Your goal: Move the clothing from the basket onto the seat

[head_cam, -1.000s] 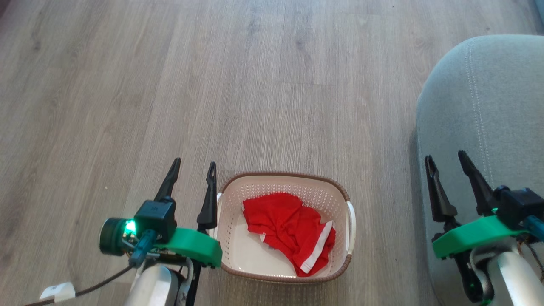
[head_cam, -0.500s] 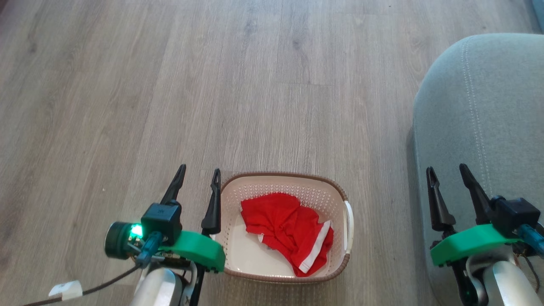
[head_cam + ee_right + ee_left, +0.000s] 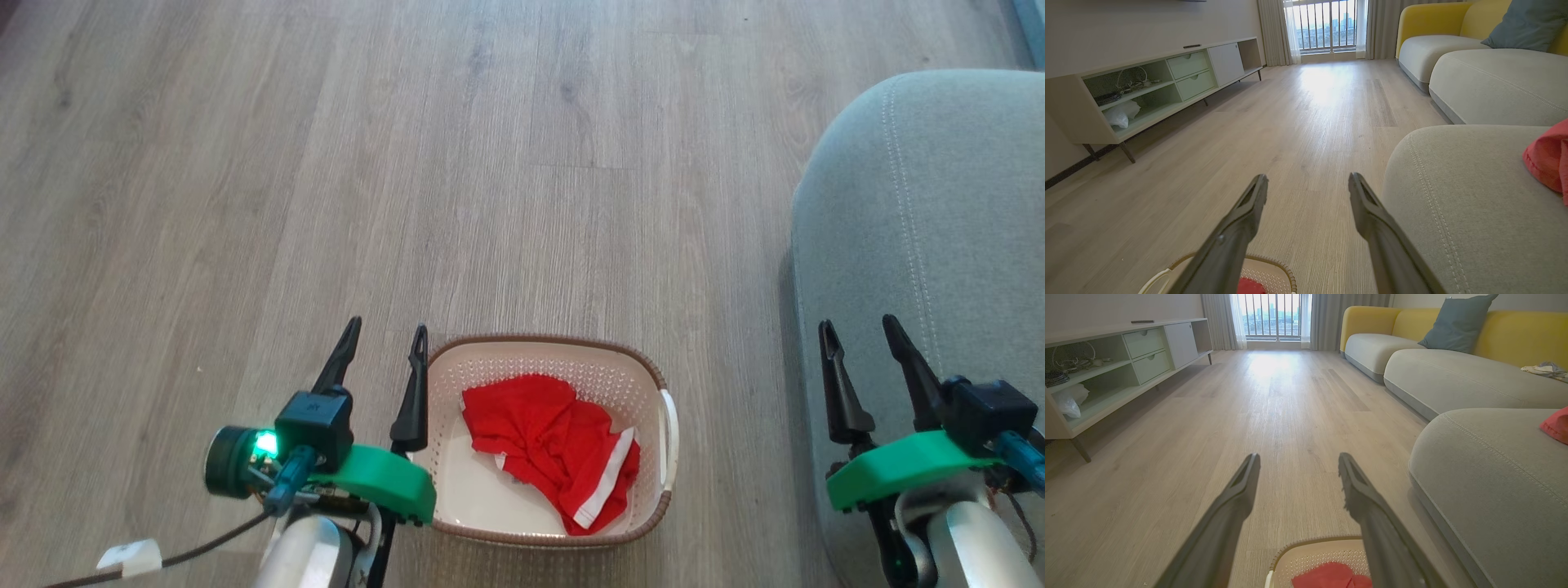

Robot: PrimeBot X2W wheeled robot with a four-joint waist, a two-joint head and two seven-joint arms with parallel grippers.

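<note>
Your left gripper (image 3: 387, 324) is nearer: its jaws stand spread and empty just beside the basket's (image 3: 531, 359) left rim, clothing (image 3: 551, 445) crumpled inside, to its right. The right gripper (image 3: 858, 322), also spread, hovers over the seat's (image 3: 922, 204) edge.

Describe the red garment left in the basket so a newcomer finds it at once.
Start at the big grey-green seat. On the wood floor beside it stands a small cream basket with a brown rim. The garment lies crumpled inside, red with a white band; the other red piece lies up on the seat.
</note>
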